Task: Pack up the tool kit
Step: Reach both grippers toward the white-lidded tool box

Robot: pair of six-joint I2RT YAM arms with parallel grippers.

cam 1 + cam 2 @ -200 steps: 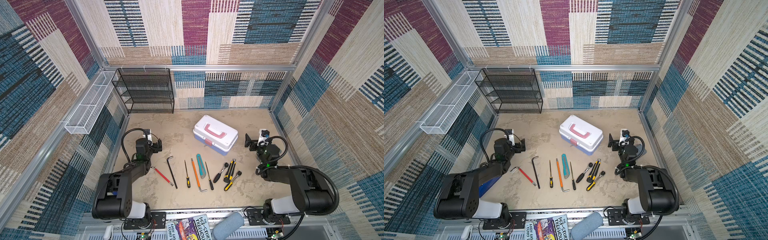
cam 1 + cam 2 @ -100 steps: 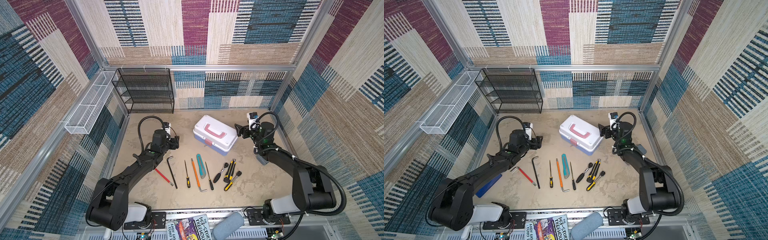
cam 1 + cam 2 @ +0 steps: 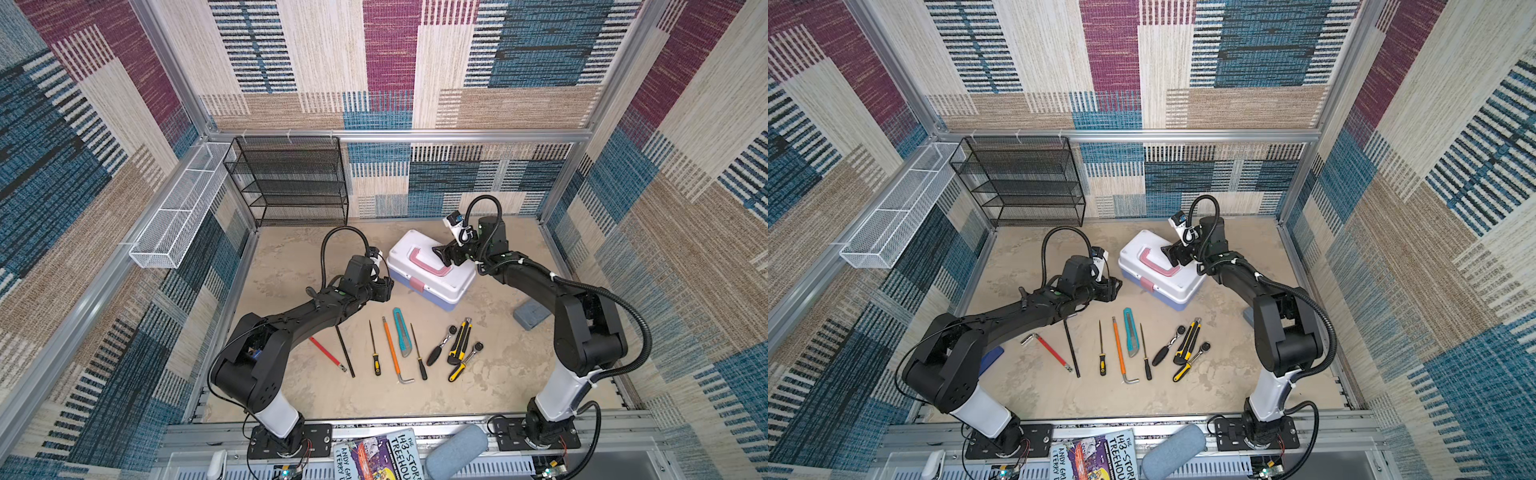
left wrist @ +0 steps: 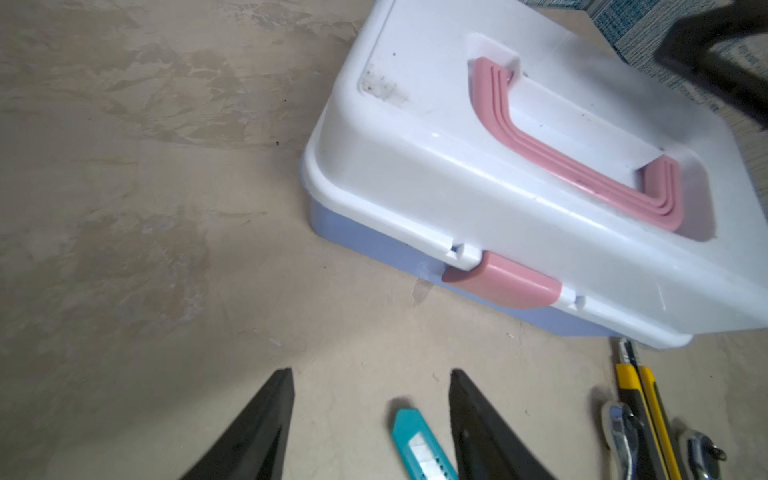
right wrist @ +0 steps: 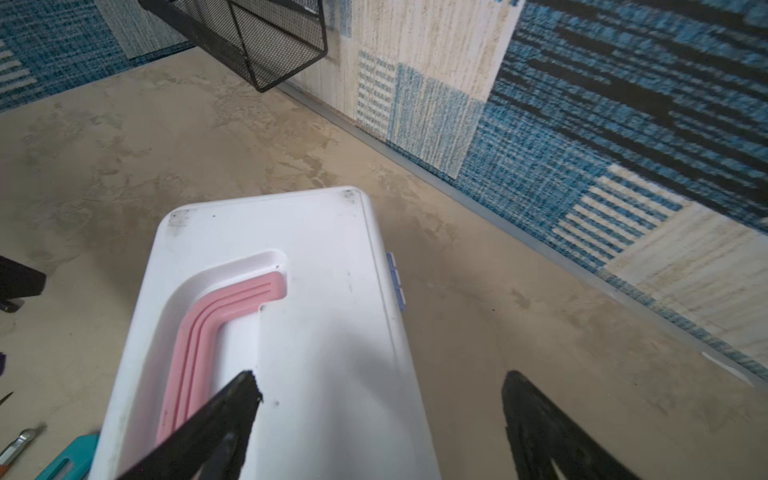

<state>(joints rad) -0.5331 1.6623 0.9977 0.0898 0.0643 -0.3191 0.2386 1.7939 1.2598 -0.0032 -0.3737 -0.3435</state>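
1. Nearest, on the floor: a row of slim tools, from the red key [image 3: 326, 352] and black key [image 3: 345, 351] through the teal cutter [image 3: 402, 332] to the yellow-black tools [image 3: 459, 347]. All loose, none packed.
2. A little farther: left gripper [image 4: 371, 374], jaws apart and empty, low over the floor. Near the latch side of the tool box [image 3: 440, 286], not touching it.
3. Then the box itself, mid-floor: white lid [image 4: 415, 166] down, pink latch [image 4: 503, 282] folded over the front edge, pink handle [image 5: 187, 365] flat in its recess.
4. Over the lid: right gripper [image 5: 381, 376], jaws wide apart, holding nothing. One finger above the handle recess, the other past the hinge side.
5. Possible trouble: pushing at the latch and only sliding the box (probably light, and not pinned down), maybe onto the cutter. Also slipping off the smooth latch.
6. Possible too: hooking the handle with the right finger and tilting the whole box instead of steadying it.
7. Hard to make out: latch fully snapped or not; right finger touching the lid or only hovering.
8. Hidden: the trays inside; the far ends of the red and black keys under the left arm in a top view; most of a dark blue thing [image 3: 992, 359] under that arm.
9. Farthest: black mesh rack [image 3: 295, 183] at the back wall.
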